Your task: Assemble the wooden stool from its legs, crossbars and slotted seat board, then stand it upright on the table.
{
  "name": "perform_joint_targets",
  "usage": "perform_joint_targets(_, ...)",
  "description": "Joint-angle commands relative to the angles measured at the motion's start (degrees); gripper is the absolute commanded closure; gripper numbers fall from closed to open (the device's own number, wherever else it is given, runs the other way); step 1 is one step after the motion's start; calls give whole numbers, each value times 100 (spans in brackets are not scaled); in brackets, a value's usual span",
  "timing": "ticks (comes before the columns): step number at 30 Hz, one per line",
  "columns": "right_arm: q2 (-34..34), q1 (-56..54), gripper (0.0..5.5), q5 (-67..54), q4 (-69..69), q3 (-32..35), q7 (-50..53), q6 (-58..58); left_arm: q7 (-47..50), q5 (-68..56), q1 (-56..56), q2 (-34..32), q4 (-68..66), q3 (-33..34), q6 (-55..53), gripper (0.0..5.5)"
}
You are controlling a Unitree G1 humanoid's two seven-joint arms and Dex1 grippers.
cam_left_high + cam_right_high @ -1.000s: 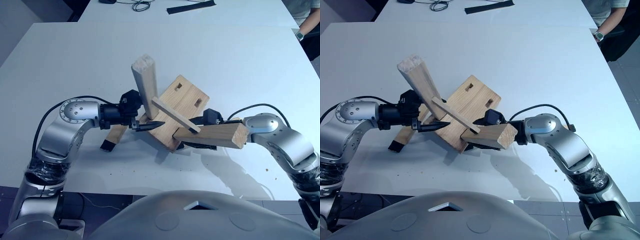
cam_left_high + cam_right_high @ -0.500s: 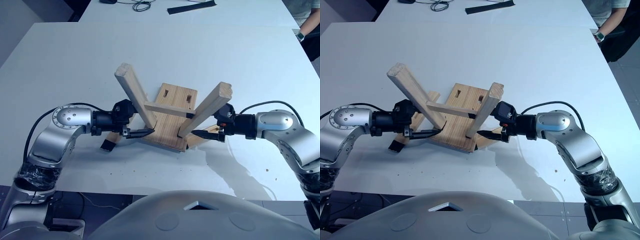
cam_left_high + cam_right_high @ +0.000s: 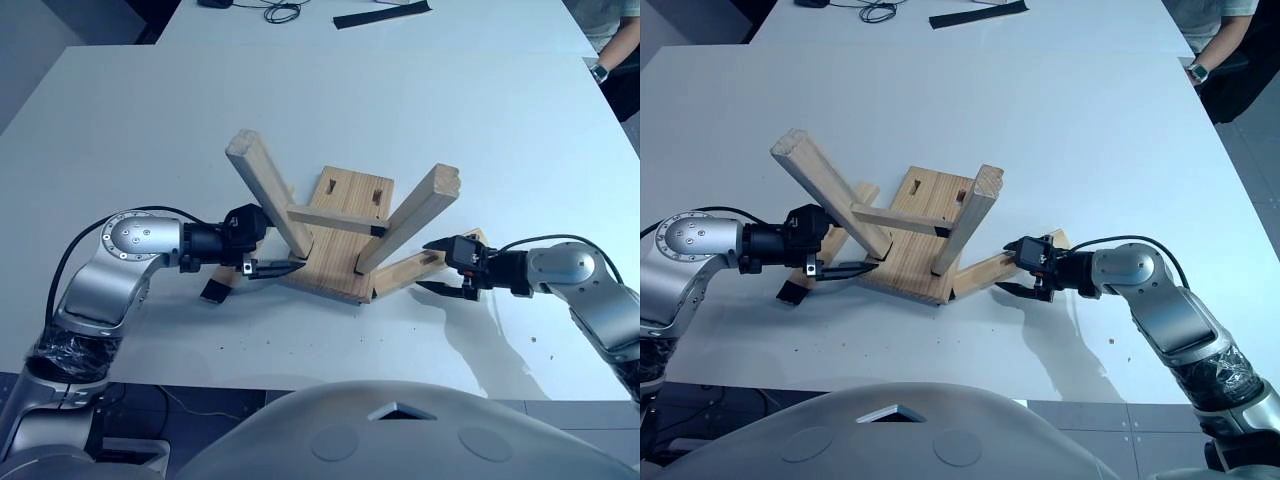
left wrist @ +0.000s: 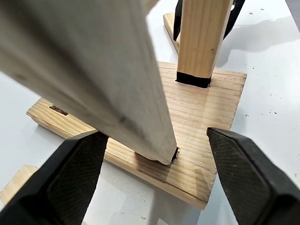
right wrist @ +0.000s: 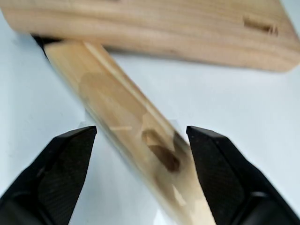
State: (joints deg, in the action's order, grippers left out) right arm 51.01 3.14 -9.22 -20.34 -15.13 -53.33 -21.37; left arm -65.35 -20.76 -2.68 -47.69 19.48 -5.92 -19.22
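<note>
Both sets of jaws are spread. You will find the left gripper at the near left edge of the seat board. Its fingers sit on either side of the foot of the left leg and do not grip it. The right gripper straddles a loose leg lying on the table against the board's near right corner. The board lies flat. The left leg and the right leg rise from it, splayed apart and joined by a crossbar. A second loose leg lies beneath the left arm.
</note>
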Motion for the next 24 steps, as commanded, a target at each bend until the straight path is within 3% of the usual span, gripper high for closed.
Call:
perform_joint_targets(1,9,87,196,150,259,-4,-102,280,8,48,81,-74,93,10,24,168)
perform_joint_targets(9,447,262,196,580,982,34,-373,1037,1,79,64,-98,78,28,41,168)
perform_joint_targets(16,778,-250,196,1177,1973,164,-341,1844,84,83,151,-76,151,60,18,168)
perform_joint_targets(24,-236,-1039,196,1463,2325,135,463,1785,197,55,126,6,255,19,-39,168)
